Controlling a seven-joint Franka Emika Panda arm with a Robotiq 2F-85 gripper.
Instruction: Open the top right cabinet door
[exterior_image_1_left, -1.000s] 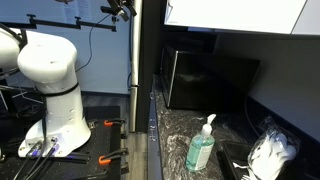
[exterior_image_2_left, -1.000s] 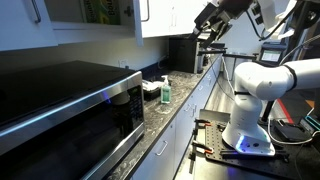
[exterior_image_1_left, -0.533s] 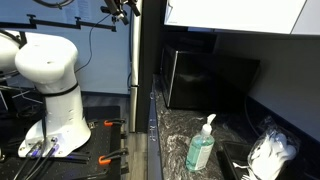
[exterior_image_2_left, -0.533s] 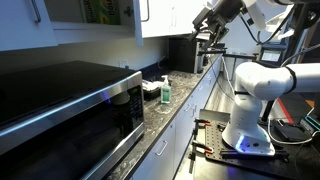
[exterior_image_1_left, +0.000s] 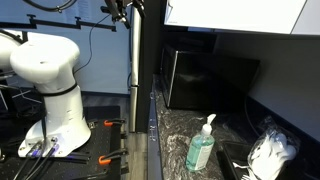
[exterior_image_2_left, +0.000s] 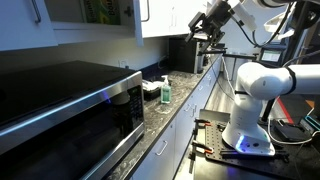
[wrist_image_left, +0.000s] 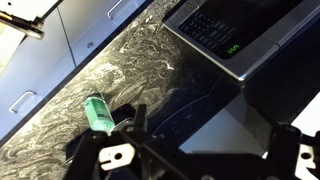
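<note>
The top right cabinet door (exterior_image_1_left: 238, 13) is a plain white panel high above the counter, and it appears open. It also shows as the white upper cabinet front (exterior_image_2_left: 172, 14) in an exterior view. My gripper (exterior_image_2_left: 205, 22) hangs high up beside that cabinet's outer edge, at the top of the tall dark panel (exterior_image_1_left: 146, 80). Its jaws are open with nothing between them. In the wrist view the gripper (wrist_image_left: 205, 140) looks down over the counter. A pale grey flat surface (wrist_image_left: 225, 125) shows between the fingers; I cannot tell whether it is the door.
A glossy black box (exterior_image_1_left: 210, 78) stands under the cabinet on the marbled counter (exterior_image_1_left: 180, 135). A green soap bottle (exterior_image_1_left: 202, 147) and a white bag (exterior_image_1_left: 270, 155) sit on the counter. A steel microwave (exterior_image_2_left: 70, 105) fills the near end. The white robot base (exterior_image_2_left: 255, 100) stands beside the counter.
The gripper has shifted slightly down and toward the cabinet's edge. Its jaws stay open. Nothing else has moved.
</note>
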